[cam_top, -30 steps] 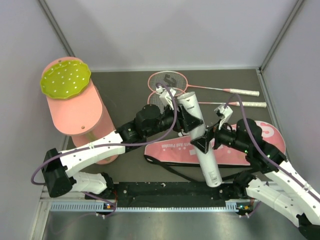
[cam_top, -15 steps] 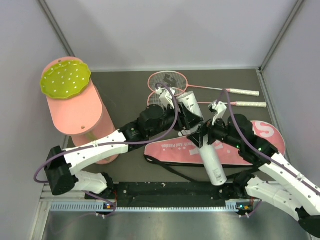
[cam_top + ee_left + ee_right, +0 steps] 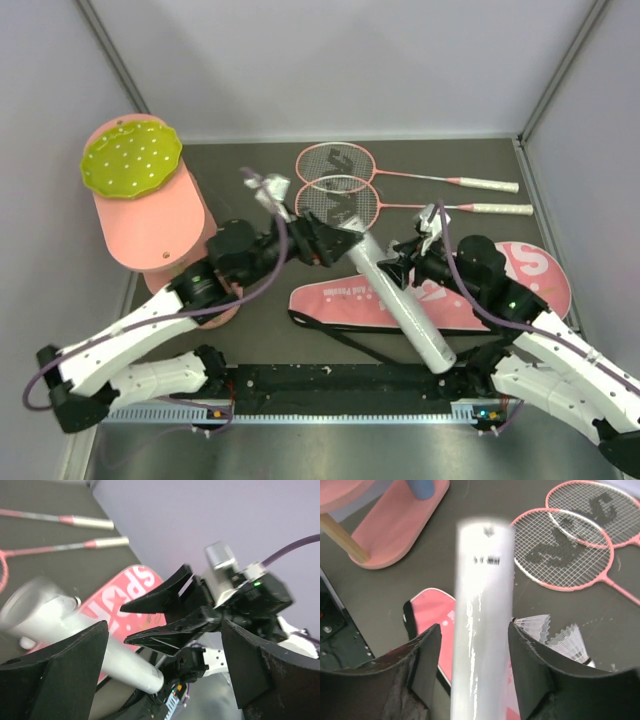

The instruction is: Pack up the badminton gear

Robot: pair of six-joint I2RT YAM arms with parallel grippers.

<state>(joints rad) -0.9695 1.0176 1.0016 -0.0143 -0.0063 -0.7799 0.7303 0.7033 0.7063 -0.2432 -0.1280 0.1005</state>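
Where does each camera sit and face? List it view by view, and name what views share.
Top external: above and behind the bases, looking down at the table; both arms show, the right gripper on the tube.
Left wrist: on the left arm, facing the right gripper and the bag; its own fingers frame the view.
Right wrist: on the right arm, looking down the tube at the rackets; its fingers flank the tube.
Shared: all three show the tube and bag.
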